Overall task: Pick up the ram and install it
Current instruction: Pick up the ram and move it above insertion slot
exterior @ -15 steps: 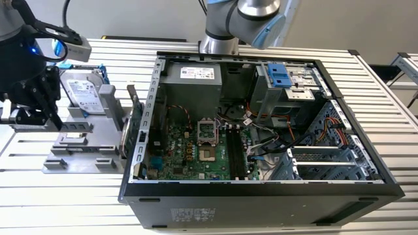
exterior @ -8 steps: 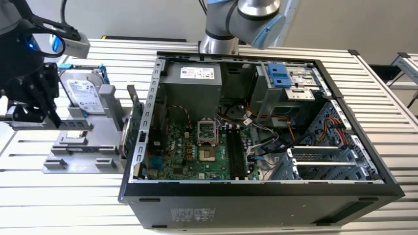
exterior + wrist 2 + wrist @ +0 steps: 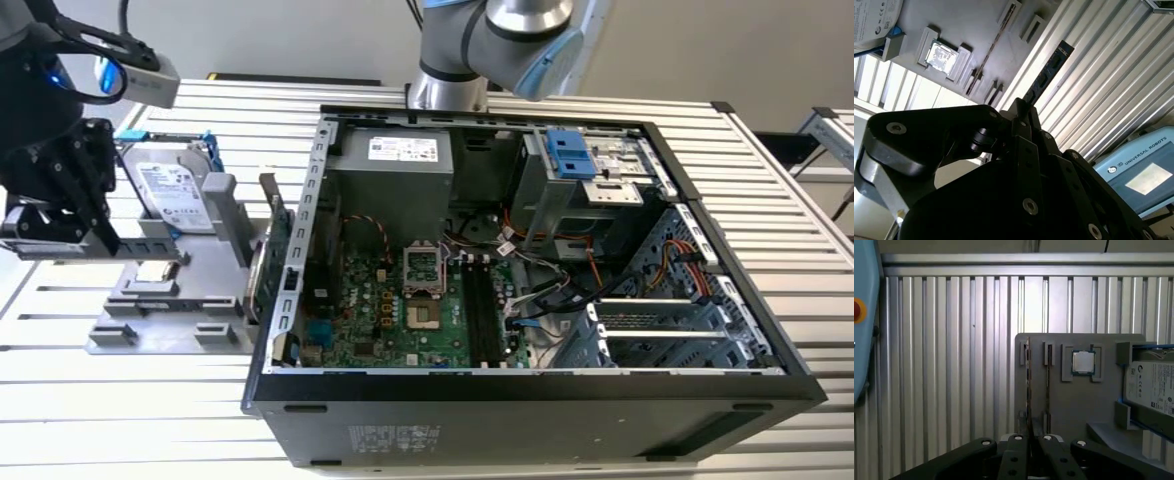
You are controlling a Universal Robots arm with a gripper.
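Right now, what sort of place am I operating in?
Probably a robotics lab bench for computer assembly: an open desktop case lies on a slatted metal table, beside a grey fixture holding a hard drive and processor chip.

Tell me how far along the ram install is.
Done: the tool grips the long, thin dark ram stick, held up beside the grey parts tray. In hand: the stick, not yet at the case. Left: seating it; the black memory slots inside the open black computer case look empty.
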